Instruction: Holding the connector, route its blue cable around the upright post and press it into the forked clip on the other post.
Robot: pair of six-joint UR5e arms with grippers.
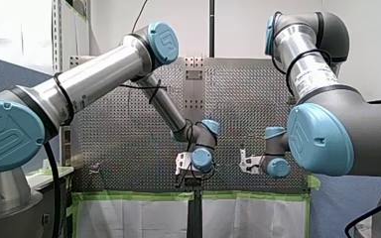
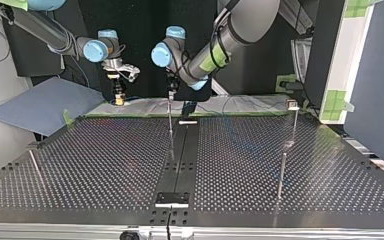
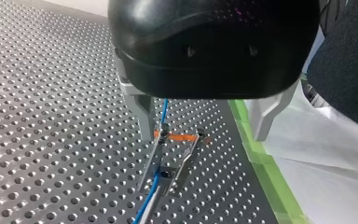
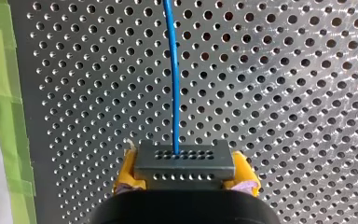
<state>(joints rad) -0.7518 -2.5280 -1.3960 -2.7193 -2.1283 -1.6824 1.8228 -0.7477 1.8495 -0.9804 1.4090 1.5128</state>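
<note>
Blue cable (image 4: 175, 70) above perforated metal table (image 4: 284, 93)
Yellow-padded right gripper (image 4: 185, 179) clamps grey connector block (image 4: 185, 161); left gripper (image 3: 204, 137) wide open before forked metal clip (image 3: 168, 161).

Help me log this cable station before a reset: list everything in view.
Table: one, dark, perforated, under everything.
Posts: at least three, thin metal, standing on the table.
Forked clip: one, metal with an orange band, below the left gripper.
Cable: one, blue, running out of the connector.
Connector: one, grey, between yellow pads.
Tape: green, along the table edge.
Left gripper: black, metal fingers, open.
Right gripper: yellow pads, shut on the connector.
</note>
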